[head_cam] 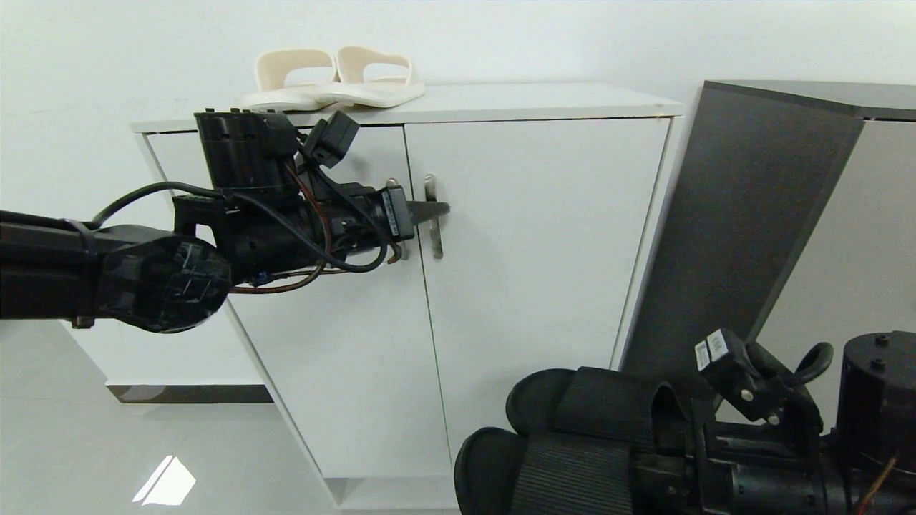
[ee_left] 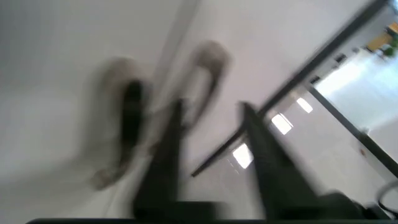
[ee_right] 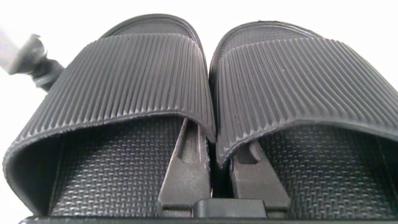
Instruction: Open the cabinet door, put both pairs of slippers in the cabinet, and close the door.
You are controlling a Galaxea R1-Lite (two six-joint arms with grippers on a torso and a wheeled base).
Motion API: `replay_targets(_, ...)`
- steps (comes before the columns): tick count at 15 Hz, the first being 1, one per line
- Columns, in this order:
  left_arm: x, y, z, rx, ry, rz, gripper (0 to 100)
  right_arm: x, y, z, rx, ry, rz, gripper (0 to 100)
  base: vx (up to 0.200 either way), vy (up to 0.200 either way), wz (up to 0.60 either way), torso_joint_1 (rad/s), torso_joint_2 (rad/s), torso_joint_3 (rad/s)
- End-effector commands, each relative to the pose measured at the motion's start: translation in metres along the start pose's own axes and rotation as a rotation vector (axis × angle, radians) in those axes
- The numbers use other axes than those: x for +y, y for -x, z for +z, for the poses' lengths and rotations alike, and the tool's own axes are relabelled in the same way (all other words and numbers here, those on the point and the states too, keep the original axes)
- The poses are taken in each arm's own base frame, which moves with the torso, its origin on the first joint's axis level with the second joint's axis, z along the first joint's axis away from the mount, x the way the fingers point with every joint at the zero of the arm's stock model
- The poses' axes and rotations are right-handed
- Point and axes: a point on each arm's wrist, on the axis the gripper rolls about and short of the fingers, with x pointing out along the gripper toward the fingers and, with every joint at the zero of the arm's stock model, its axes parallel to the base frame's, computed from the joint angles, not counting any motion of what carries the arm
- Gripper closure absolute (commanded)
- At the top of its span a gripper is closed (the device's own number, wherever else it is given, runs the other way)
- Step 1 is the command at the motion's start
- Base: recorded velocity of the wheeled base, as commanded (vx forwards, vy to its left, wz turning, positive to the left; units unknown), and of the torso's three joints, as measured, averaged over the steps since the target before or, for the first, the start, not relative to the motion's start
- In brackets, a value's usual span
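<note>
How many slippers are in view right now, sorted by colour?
cream slippers: 2
black slippers: 2
Total: 4

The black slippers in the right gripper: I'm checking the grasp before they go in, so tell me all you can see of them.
The black slippers are a pair of slides, rubbery-looking, each with a wide ribbed strap and a textured footbed. They sit side by side, touching, low in front of the closed white cabinet. The right gripper holds them with one of its jaws inside each slipper, under the strap, pinching their adjoining sides together.
</note>
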Motion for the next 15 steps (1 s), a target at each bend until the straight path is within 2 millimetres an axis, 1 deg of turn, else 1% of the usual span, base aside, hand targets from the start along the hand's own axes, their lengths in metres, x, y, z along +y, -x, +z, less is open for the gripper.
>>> replay_targets(1, -0.007, 0.007, 0.002, -0.009, -0.007, -0.011, 100, 0.006, 0.010, 0.001, -0.017, 0.012, 0.064, 100, 0.000, 0.000, 0.00, 0.000, 0.00, 0.000)
replay_targets(4, -0.019, 0.030, -0.006, 0.008, -0.011, -0.022, 100, 0.007, 0.013, 0.002, -0.024, 0.017, 0.077, 100, 0.000, 0.000, 0.00, 0.000, 0.00, 0.000)
replay_targets(8, -0.038, 0.080, -0.026, 0.030, -0.028, -0.033, 100, 0.007, 0.012, 0.001, -0.020, 0.015, 0.075, 100, 0.000, 0.000, 0.00, 0.000, 0.00, 0.000)
replay_targets(10, -0.048, 0.105, -0.028, 0.007, -0.039, -0.045, 100, 0.007, 0.012, 0.000, -0.015, 0.013, 0.077, 100, 0.000, 0.000, 0.00, 0.000, 0.00, 0.000)
replay_targets(11, -0.053, 0.115, -0.024, -0.021, -0.048, -0.052, 100, 0.007, 0.012, -0.001, -0.014, 0.012, 0.078, 100, 0.000, 0.000, 0.00, 0.000, 0.00, 0.000)
replay_targets(12, -0.053, 0.117, -0.023, -0.027, -0.050, -0.052, 100, 0.007, 0.012, -0.001, -0.014, 0.012, 0.078, 100, 0.000, 0.000, 0.00, 0.000, 0.00, 0.000)
replay_targets(14, -0.044, 0.119, -0.010, -0.074, -0.062, -0.006, 100, 0.007, 0.013, -0.001, -0.014, 0.012, 0.078, 100, 0.000, 0.000, 0.00, 0.000, 0.00, 0.000)
replay_targets(15, -0.038, 0.112, -0.004, -0.082, -0.062, 0.014, 100, 0.007, 0.013, -0.001, -0.015, 0.013, 0.078, 100, 0.000, 0.000, 0.00, 0.000, 0.00, 0.000)
